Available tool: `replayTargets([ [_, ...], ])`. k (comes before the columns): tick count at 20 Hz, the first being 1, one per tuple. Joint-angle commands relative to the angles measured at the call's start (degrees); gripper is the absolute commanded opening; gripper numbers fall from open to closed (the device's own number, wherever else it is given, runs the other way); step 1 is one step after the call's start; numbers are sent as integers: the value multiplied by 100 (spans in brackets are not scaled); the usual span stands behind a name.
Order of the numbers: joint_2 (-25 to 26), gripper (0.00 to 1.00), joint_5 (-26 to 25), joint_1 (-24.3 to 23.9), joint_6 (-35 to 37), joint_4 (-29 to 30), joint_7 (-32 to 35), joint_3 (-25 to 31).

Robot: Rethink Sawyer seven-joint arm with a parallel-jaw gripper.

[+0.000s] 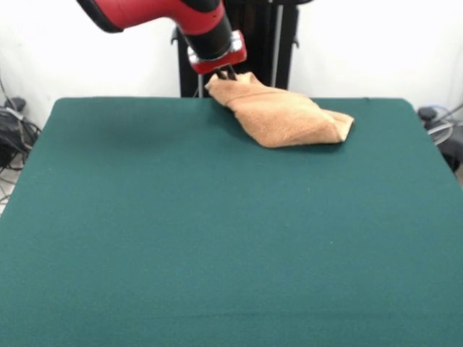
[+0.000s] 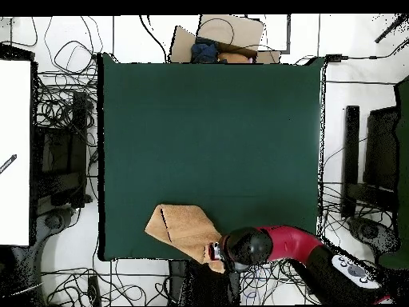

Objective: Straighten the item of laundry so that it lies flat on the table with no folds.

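Observation:
The orange-tan towel (image 1: 286, 114) lies folded over on itself near the far edge of the dark green table (image 1: 217, 238), close to the robot's pedestal. One corner of it is lifted off the table. My gripper (image 1: 226, 74) is shut on that raised corner at the towel's left end in the front view. In the overhead view the towel (image 2: 182, 228) sits near the table's (image 2: 208, 136) bottom edge, left of centre, and my gripper (image 2: 217, 253) meets its lower right corner. No labels or bands show on the towel.
Cables and dark equipment (image 2: 64, 160) surround the table on the floor. A cardboard box (image 2: 228, 36) stands beyond the table's far edge in the overhead view. A white panel (image 2: 14, 152) stands at the left.

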Motion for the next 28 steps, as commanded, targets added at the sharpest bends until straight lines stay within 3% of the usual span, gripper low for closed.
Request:
replayTargets([
  [1,115,0,-337,-70,514,-1066,-1630,688],
  [16,112,0,-66,218,1219,-1654,-2178,856],
  [28,307,0,-55,209,915,-1798,-2092,1115],
])
